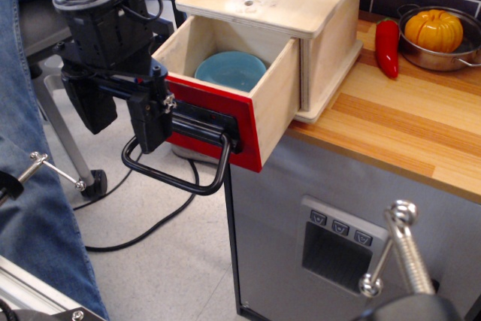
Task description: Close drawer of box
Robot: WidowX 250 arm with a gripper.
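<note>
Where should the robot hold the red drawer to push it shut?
Best bet is the black loop handle on the drawer. It sticks out from the red front, so the hand can close around its bar from the open side, facing the box, then push straight in.

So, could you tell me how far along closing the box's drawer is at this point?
Nothing looks finished yet: the drawer is pulled well out of the box, with a blue dish visible inside. In hand: the claw sits at the red front, by the black loop handle; whether it touches is unclear. Left: pushing the drawer in until the red panel meets the box.
</note>
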